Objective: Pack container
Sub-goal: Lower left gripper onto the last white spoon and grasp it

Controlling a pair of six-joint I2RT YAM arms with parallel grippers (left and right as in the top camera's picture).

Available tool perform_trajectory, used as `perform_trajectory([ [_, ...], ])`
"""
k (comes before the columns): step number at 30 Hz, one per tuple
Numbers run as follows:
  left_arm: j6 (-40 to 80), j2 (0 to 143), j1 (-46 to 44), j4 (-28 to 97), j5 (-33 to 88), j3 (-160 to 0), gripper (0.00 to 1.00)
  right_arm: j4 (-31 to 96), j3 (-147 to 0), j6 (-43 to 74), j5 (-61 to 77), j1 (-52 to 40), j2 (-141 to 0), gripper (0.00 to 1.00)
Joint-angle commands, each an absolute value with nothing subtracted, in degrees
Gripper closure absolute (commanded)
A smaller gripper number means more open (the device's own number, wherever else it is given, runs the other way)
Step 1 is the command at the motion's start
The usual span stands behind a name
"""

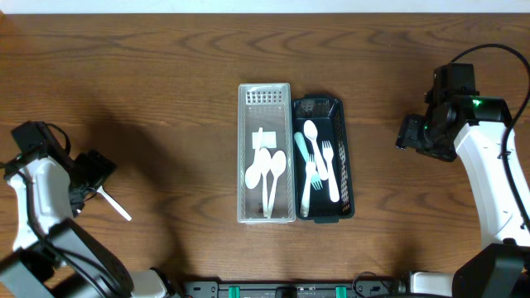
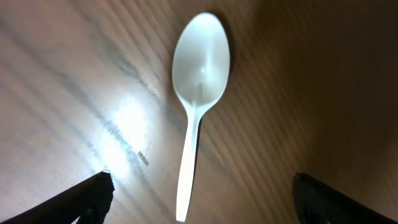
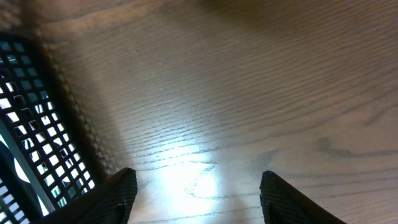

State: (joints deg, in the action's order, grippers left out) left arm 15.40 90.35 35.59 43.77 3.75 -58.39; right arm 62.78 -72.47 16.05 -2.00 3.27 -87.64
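- At the far left, our left gripper (image 1: 98,178) sits low over the wooden table (image 1: 166,83). Its jaws are spread wide and grip nothing.
- In the left wrist view, a white plastic spoon (image 2: 199,93) lies flat on the wood between the two dark fingertips (image 2: 93,193). It touches neither of them, and its bowl points away from the wrist.
- From overhead, we see that spoon well apart from the baskets, at the table's left side.
- In the middle stands a clear white basket (image 1: 243,149), long side running front to back, with several white spoons (image 1: 267,170) lying in it.
- Touching its right side is a dark basket (image 1: 341,124). It holds white cutlery, forks (image 1: 329,161) among them, and one pale green piece (image 1: 302,165).
- To the right, our right gripper (image 1: 411,134) hangs over bare wood, near the dark basket but not touching it.
- Its fingers (image 3: 118,193) stand partly apart with nothing between them, and the dark basket's mesh fills the left edge of the right wrist view.
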Motion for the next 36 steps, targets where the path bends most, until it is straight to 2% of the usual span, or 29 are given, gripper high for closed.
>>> perform_trajectory([
  [1,14.6,94.6,35.8,42.4,4.1,-58.4,0.06,62.8,-72.3,15.6,-2.6,3.7,-87.4,0.33],
  [16,12.9,104.6,35.8,39.6,6.8,-58.3,0.09,62.8,-72.3,15.6,-2.6,3.7,-87.4,0.33],
  [21,12.9,104.6,35.8,40.0,6.4,-58.3,0.33,62.8,-72.3,15.6,-2.6,3.7,-87.4,0.33],
  [26,12.9,104.6,35.8,40.4,6.4,-58.3,0.64,62.9,-72.3,15.6,-2.6,3.7,-87.4,0.33],
  [29,12.9,104.6,35.8,40.4,6.4,-58.3,0.75,63.1,-72.3,15.6,-2.6,3.7,-87.4,0.33],
  [30,12.9,104.6,35.8,40.4,6.4,-58.3,0.85,63.2,-72.3,15.6,-2.6,3.7,-87.4,0.33],
  [31,12.9,104.6,35.8,40.4,6.4,-58.3,0.91,63.2,-72.3,15.6,-2.6,3.7,-87.4,0.34],
  [32,12.9,104.6,35.8,40.4,6.4,-58.3,0.94,63.2,-72.3,15.5,-2.6,3.7,-87.4,0.33],
  [36,13.0,104.6,35.7,40.4,6.5,-58.3,0.94,63.4,-72.3,15.6,-2.6,3.7,-87.4,0.33],
])
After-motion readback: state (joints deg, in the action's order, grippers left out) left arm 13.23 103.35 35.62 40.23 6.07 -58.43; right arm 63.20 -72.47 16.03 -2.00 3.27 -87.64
